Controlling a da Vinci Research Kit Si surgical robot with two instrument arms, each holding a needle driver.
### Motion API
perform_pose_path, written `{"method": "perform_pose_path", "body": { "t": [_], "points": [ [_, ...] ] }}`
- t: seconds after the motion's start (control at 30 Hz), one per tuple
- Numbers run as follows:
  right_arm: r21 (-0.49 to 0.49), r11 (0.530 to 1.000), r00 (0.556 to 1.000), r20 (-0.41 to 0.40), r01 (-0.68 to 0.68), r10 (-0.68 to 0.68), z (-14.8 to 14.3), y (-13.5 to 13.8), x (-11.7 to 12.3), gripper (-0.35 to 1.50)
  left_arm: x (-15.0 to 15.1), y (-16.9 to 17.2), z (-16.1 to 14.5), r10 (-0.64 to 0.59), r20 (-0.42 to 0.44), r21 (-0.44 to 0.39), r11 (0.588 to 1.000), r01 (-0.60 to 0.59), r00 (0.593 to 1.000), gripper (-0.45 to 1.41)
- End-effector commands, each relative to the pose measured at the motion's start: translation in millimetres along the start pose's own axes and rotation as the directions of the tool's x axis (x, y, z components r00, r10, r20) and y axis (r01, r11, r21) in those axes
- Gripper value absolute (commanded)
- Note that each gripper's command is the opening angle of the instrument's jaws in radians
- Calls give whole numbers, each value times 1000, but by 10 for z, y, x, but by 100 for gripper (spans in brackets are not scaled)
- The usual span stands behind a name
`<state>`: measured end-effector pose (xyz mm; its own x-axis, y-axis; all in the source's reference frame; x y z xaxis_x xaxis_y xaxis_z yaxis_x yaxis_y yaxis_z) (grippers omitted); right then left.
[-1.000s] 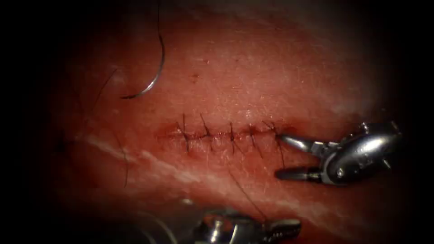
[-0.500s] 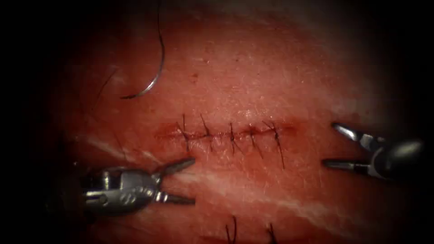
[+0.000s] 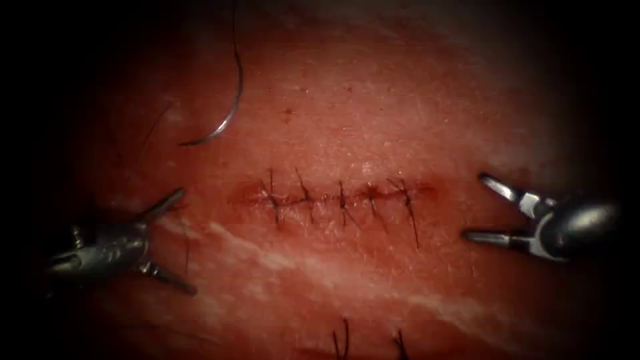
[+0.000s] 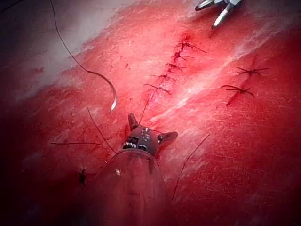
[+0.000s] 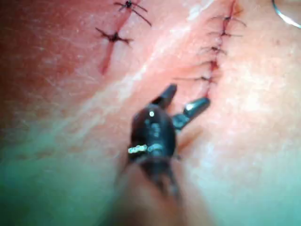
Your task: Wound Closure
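Both tools hold nothing, fingers spread: left tool [image 3: 157,243] at frame left, right tool [image 3: 490,213] at right of the stitched cut [image 3: 333,198]. The needle [image 3: 220,123] lies free on the tissue [image 3: 373,113], upper left, outside it. Any regrasp should probably take its mid-curve squarely.

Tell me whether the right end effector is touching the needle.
Apart. The endoscope view shows the right end effector open and empty right of the cut, the needle lying free on tissue far upper left.

The thread [image 3: 235,27] runs off the endoscope view's top edge, and a second row of stitches [image 3: 370,345] is cut by its bottom edge.
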<state>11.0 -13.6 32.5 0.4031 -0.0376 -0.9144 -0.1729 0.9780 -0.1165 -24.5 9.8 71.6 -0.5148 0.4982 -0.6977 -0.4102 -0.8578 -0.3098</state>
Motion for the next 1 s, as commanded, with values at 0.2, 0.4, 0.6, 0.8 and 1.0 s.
{"method": "perform_pose_path", "body": {
  "t": [0.2, 0.4, 0.6, 0.8, 1.0],
  "points": [
    [13, 1000, 1000, 11, -8, 8, 7, -15, 1, 145, -42, -18, 12, -60, 6, -4, 998, 61, 998, 103],
    [13, 1000, 1000, 11, -13, 13, 6, -16, 1, 145, -53, -28, 4, -70, 7, -5, 998, 70, 998, 105],
    [18, 1000, 1000, 15, -19, 18, 6, -16, 2, 145, -23, -26, -21, -101, 11, -9, 995, 101, 995, 105],
    [20, 998, 998, 21, -67, 67, 7, -14, 3, 146, 71, 1, -82, -121, -150, -50, 992, 114, 981, 101],
    [37, 992, 992, 44, -121, 119, 16, -7, 21, 145, 111, 10, -98, -89, -219, -31, 996, 85, 972, 94]
  ]
}}
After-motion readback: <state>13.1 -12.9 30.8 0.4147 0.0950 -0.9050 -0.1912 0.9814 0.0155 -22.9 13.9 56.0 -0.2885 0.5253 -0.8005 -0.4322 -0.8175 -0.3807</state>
